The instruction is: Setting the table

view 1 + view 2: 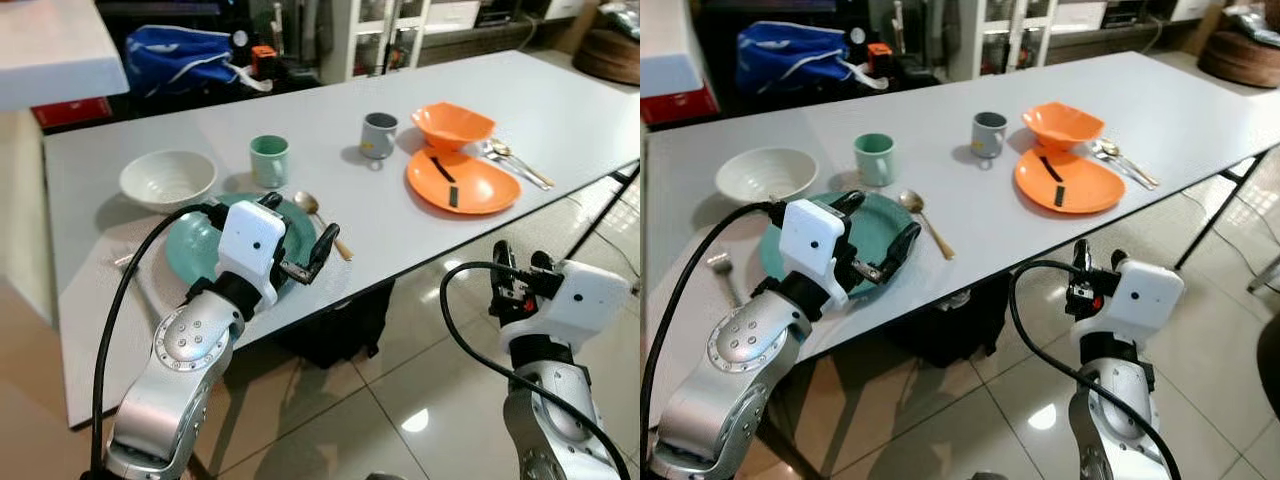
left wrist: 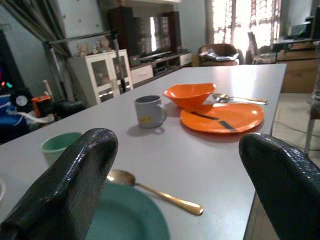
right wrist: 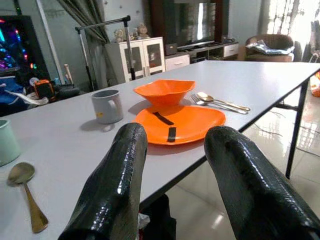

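The left claw, fingers spread wide and empty, hovers over the round teal plate at the table's near edge, nearer than the right claw to the slim gold spoon, whose handle points toward that edge.

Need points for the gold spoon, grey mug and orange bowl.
gold spoon [image 1: 306,202], left eye view, on the spoon's bowl.
grey mug [image 1: 379,135], left eye view, on the outer wall.
orange bowl [image 1: 452,125], left eye view, on the inside of the bowl.

silver arms, white wrist housings, black cables, glossy black jaws
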Robot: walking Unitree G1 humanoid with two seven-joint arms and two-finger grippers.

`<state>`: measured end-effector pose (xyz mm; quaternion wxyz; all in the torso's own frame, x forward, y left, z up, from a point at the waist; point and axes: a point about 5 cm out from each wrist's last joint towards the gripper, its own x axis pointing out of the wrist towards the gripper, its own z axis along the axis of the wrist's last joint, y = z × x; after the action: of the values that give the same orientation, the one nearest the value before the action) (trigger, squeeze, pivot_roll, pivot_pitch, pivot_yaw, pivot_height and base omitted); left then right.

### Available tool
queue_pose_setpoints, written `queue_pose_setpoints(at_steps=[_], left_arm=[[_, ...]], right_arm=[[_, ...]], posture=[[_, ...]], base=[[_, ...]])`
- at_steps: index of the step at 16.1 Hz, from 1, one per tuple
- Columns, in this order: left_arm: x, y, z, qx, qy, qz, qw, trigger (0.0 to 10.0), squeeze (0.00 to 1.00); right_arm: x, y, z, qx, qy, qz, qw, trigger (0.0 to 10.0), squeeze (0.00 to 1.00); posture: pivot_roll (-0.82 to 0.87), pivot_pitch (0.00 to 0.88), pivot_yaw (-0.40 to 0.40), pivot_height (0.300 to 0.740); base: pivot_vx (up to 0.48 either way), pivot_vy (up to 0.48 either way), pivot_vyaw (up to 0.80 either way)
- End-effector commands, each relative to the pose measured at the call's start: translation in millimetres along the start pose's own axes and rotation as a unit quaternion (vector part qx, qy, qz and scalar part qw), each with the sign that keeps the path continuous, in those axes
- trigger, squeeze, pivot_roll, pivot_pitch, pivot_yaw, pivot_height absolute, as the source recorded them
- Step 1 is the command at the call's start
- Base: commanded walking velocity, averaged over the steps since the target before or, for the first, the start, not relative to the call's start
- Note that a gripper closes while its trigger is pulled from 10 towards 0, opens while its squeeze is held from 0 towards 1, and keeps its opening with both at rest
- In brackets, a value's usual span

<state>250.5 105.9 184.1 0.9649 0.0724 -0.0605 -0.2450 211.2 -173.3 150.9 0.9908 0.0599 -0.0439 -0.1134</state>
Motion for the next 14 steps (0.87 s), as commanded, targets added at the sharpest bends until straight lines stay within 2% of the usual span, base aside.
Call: queue_pose_setpoints(at_steps=[1, 10, 14], left_arm=[[1.3, 5.4, 0.8, 0.009, -0.005, 0.009, 1.000, 10.0, 0.00], [2.0, 10.3, 0.6, 0.012, 0.000, 0.018, 1.000, 10.0, 0.00], [3.6, 8.5, 7.2, 0.004, -0.022, -0.004, 1.000, 10.0, 0.00]], right_arm=[[1.3, -0.7, 6.6, -0.001, -0.010, -0.007, 1.000, 10.0, 0.00], [9.2, 5.8, 9.5, -0.013, -0.006, 0.018, 1.000, 10.0, 0.00], [9.6, 4.8, 9.6, -0.013, -0.004, 0.011, 1.000, 10.0, 0.00]], posture=[[0.00, 0.037, -0.025, 0.740], [0.02, 0.065, -0.043, 0.740], [0.02, 0.070, -0.040, 0.740]], base=[[0.000, 0.000, 0.00], [0.000, 0.000, -0.80], [0.078, 0.000, 0.00]])
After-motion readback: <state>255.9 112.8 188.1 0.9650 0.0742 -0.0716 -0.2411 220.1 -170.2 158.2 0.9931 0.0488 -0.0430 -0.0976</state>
